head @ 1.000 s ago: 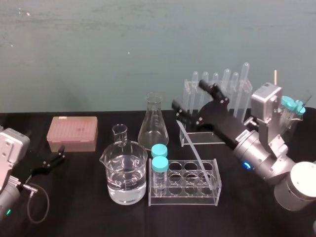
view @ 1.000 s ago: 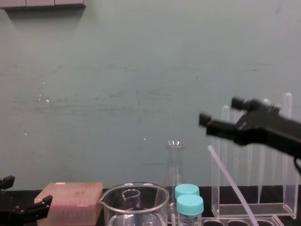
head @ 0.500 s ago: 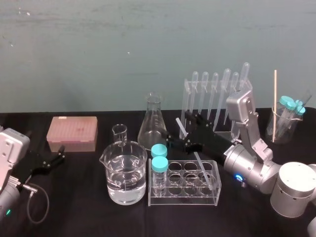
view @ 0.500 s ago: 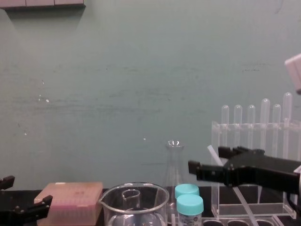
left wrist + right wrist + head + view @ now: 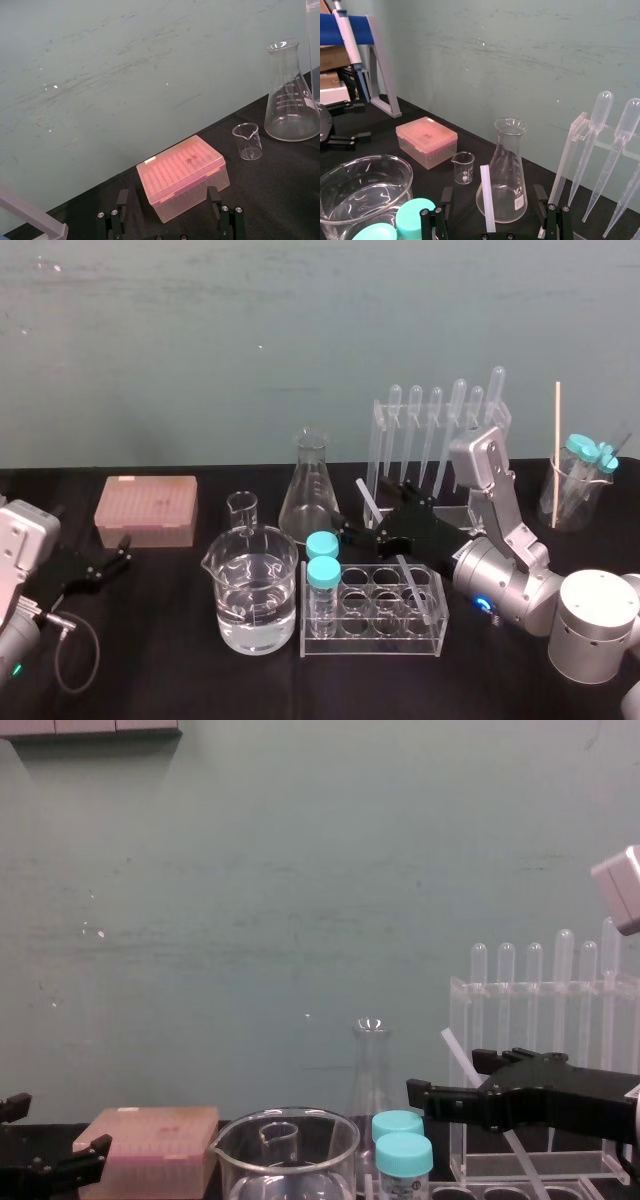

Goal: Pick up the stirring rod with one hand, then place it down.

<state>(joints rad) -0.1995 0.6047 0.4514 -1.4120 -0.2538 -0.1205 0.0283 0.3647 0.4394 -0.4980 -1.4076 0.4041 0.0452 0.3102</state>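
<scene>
The stirring rod (image 5: 418, 592) is a translucent white stick leaning with its lower end in the clear tube rack (image 5: 372, 638) and its upper end pointing toward the flask. My right gripper (image 5: 372, 508) is open and straddles the rod's upper part. In the right wrist view the rod (image 5: 487, 205) stands midway between the fingers with a wide gap on each side. The chest view shows this gripper (image 5: 450, 1078) level with the rod (image 5: 455, 1055). My left gripper (image 5: 100, 565) rests open at the table's left, near the pink box.
Two teal-capped vials (image 5: 322, 565) stand in the rack's left end. A water-filled beaker (image 5: 255, 590), a small beaker (image 5: 242, 510) and a conical flask (image 5: 310, 490) sit left of the rod. A pipette stand (image 5: 440, 430) is behind. A pink tip box (image 5: 147, 510) is at left.
My right gripper has dropped from above the pipette stand, so its open fingers now flank the rod's upper part. The rod and the left arm have not moved.
</scene>
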